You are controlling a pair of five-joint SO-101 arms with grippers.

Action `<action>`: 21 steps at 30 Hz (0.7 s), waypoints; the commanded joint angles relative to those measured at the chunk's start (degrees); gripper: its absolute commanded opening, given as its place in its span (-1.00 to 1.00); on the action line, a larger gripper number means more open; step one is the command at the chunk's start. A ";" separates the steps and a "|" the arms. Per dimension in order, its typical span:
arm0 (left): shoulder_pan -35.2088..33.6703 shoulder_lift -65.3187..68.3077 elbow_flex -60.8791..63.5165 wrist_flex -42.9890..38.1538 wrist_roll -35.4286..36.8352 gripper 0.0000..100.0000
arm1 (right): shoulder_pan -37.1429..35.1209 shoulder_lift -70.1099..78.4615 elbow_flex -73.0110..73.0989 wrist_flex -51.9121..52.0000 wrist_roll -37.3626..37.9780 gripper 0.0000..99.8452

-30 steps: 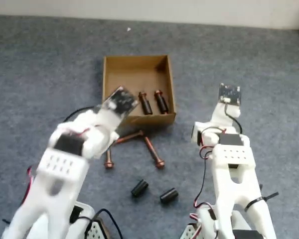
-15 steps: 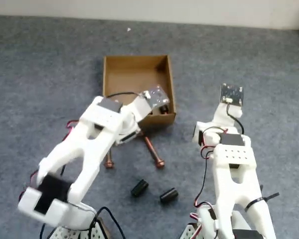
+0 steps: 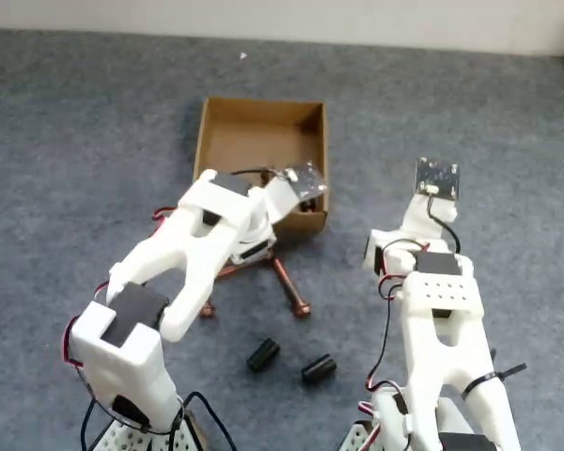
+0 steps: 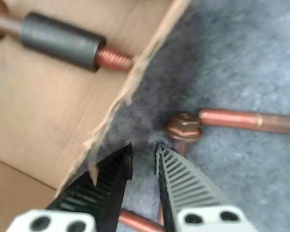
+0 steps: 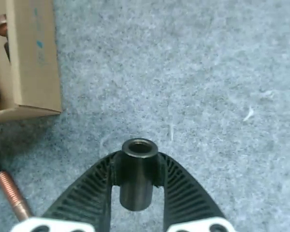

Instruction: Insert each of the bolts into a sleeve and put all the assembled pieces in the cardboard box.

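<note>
The cardboard box (image 3: 259, 106) sits at the back of the carpet. My left arm (image 3: 221, 230) stretches to its front wall. My left gripper (image 4: 142, 153) hangs just outside that wall (image 4: 135, 82), open by a narrow gap with nothing between the fingers, right beside a copper bolt's hex head (image 4: 183, 128). Two assembled bolts with their sleeves lie inside the box. Three loose bolts (image 3: 289, 285) (image 3: 237, 270) (image 3: 205, 305) lie in front of the box. My right gripper (image 5: 137, 162) is shut on an upright black sleeve (image 5: 137, 181), held over the carpet to the right of the box (image 5: 31, 58).
Two loose black sleeves (image 3: 262, 355) (image 3: 319, 367) lie near the front between the arm bases. My right arm (image 3: 434, 291) stands at the right. Grey carpet (image 3: 489, 113) lies open to the right and behind the box.
My left arm swung from the left over to the middle of the box's front wall. The box shifted and turned slightly. The right arm stayed still.
</note>
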 commanded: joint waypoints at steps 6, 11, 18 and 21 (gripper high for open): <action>4.53 -7.60 -2.59 5.89 -0.44 -0.78 | 0.66 -1.89 -0.84 -1.63 -0.44 -0.99; 4.62 -12.18 -2.07 9.32 -0.44 -0.78 | 0.66 -1.89 -0.84 -1.63 -0.44 -0.99; 4.79 -10.07 1.45 7.38 4.31 -0.78 | 0.66 -2.07 -0.84 -1.63 -0.35 -0.99; 5.23 -7.96 2.68 4.31 7.12 -0.78 | 0.66 -2.07 -0.84 -1.63 -0.35 -0.99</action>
